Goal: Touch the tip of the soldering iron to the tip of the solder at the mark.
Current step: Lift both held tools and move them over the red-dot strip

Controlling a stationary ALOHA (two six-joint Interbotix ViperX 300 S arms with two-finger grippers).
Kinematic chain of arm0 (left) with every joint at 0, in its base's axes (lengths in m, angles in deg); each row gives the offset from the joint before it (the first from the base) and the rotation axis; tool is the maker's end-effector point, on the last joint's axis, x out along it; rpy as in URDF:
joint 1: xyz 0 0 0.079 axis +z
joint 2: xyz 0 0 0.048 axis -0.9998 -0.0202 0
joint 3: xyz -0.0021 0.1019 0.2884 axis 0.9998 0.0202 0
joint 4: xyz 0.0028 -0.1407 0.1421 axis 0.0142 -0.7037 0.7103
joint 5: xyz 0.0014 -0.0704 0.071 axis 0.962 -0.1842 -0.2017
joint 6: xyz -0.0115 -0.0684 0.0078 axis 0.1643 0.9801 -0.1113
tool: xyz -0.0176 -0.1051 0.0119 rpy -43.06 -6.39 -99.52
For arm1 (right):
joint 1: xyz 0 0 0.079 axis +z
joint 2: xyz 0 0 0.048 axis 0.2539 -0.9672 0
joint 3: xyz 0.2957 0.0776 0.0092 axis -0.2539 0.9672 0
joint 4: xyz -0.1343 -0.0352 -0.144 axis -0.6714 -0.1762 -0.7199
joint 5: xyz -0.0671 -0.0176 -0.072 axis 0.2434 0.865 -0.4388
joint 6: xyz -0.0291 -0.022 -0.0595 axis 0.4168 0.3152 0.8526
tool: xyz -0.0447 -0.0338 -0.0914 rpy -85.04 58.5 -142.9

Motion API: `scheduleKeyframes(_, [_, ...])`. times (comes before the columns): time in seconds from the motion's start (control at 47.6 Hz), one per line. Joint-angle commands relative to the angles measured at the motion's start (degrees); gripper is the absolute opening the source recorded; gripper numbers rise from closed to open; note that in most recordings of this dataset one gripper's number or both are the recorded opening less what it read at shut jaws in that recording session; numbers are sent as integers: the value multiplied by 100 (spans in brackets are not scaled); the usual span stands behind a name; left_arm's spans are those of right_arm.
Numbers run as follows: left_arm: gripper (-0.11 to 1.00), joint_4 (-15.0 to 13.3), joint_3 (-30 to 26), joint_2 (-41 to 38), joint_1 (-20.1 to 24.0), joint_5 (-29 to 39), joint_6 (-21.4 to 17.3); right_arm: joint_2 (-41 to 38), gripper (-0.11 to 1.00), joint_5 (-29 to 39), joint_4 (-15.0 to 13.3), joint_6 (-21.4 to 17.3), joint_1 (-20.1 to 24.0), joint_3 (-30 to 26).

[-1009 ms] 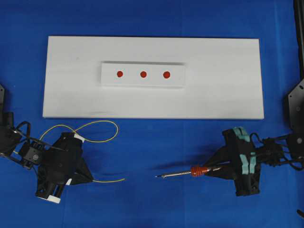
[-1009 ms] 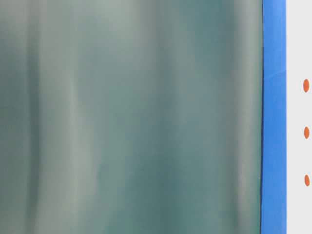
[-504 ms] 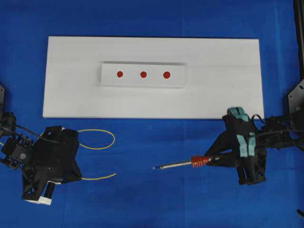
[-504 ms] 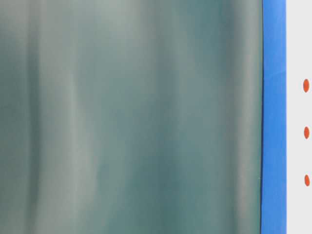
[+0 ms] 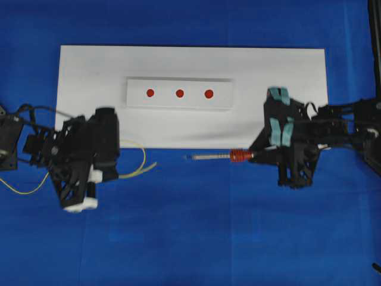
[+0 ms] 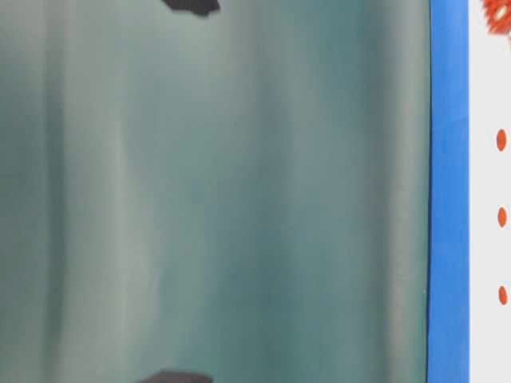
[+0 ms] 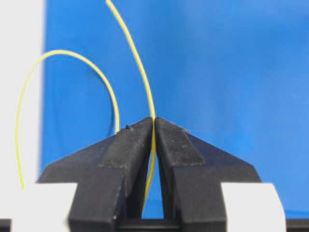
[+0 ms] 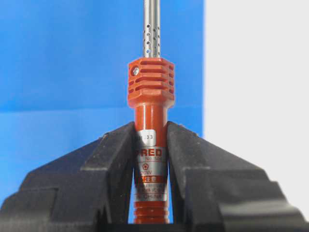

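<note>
Grips are done — my left pincer pinches the solder, my right pincer clamps the soldering iron, both at the white board's near edge. Left — I must bring both tips to a red mark.

Between my grippers the blue cloth is open. Ahead, only the raised strip on the white board stands in the way.
</note>
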State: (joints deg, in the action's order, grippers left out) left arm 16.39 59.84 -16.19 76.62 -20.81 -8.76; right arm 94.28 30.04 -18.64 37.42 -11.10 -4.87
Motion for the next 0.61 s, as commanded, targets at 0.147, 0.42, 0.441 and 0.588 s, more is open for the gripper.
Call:
scheduleKeyframes(0.147, [4, 44, -220, 132, 879, 290, -97, 18, 6, 404, -439, 0, -993, -343])
scheduleKeyframes(0.42, [4, 44, -281, 123, 1564, 308, -448, -229, 6, 633, -835, -9, -1635, -650])
scheduleKeyframes(0.441, [4, 44, -281, 114, 1600, 308, -466, -255, 6, 642, -861, -9, -1652, -677])
scheduleKeyframes(0.588, [4, 44, -316, 105, 1784, 308, -571, -378, 6, 668, -967, -18, -1714, -809])
